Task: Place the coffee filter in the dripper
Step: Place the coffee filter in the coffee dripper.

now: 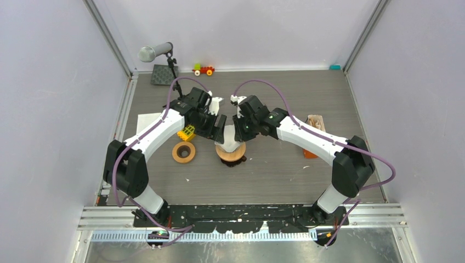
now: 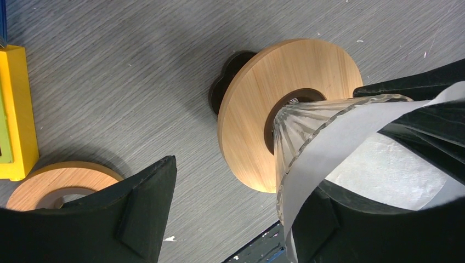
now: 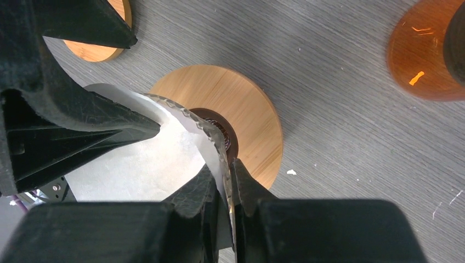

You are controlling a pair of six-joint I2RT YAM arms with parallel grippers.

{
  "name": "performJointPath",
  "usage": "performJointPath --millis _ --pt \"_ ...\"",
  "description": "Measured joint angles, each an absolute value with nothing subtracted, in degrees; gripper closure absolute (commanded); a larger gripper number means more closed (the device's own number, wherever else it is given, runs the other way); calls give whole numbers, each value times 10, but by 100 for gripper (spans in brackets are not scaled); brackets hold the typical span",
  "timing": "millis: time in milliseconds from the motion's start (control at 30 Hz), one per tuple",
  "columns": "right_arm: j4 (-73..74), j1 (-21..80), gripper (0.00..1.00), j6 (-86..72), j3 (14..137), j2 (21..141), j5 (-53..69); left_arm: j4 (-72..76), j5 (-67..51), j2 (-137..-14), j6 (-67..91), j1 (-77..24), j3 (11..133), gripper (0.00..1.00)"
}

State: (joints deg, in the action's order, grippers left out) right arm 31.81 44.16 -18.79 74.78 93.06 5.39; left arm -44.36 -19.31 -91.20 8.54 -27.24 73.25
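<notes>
The white paper coffee filter (image 3: 140,161) lies inside the ribbed glass cone dripper (image 2: 299,129), whose rim the right gripper (image 3: 227,171) pinches between narrow jaws, probably to steady it, while the left gripper (image 1: 218,125), jaws wide, has one finger inside, apparently to seat the paper.

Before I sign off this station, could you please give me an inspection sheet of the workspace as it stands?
Surface: grey wood-grain table, a few white flecks.
Job's things: glass dripper in its wooden collar; white coffee filter lies inside the cone.
Clutter: spare wooden ring, yellow block, toy car, orange cup, white sheet.
Grippers: left pincer open, one finger inside the filter; right pincer pinched on the filter at the dripper's rim.
Cables: purple cables loop along both arms.
Surroundings: microphone at back left; plain walls.
</notes>
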Motion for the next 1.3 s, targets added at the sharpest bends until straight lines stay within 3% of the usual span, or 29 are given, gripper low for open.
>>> performJointPath --millis 467,933,1300 --pt "318 442 93 -193 753 935 54 -443 -196 -916 85 -272 733 28" --pt "319 442 71 -196 753 942 43 -429 -211 -916 86 -272 718 28" --pt "320 442 68 -196 753 945 37 -422 -215 -916 86 -273 710 28"
